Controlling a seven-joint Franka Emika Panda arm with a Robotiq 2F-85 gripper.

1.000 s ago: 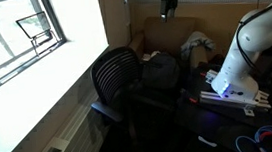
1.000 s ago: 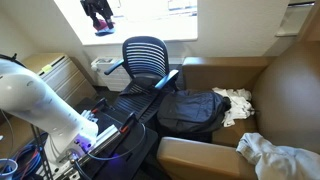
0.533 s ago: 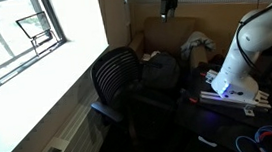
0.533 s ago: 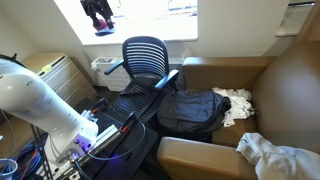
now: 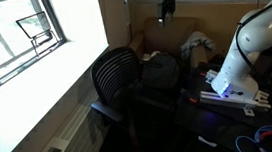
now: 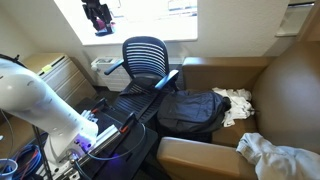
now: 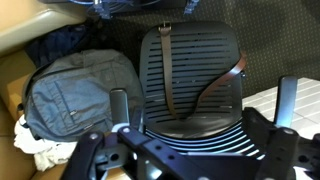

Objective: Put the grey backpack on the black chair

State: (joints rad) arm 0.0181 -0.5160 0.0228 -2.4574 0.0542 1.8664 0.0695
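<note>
Claw [image 6: 99, 25], released and empty, hovers high, likely sizing up the grab; grey backpack [image 7: 80, 90] slumps untouched at 9 o'clock of black chair [image 7: 190, 75], wrist view.

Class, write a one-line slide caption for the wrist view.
Open gripper hovers above the black chair, with the grey backpack lying beside it.

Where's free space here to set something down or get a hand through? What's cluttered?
Free: the seat of the black chair, between its armrests in front of the backrest, looks bare but for a brown belt; the wide window sill beside the chair too. Crowded: the grey backpack lies packed against the pale cloth on the tan armchair, no gap between them.
</note>
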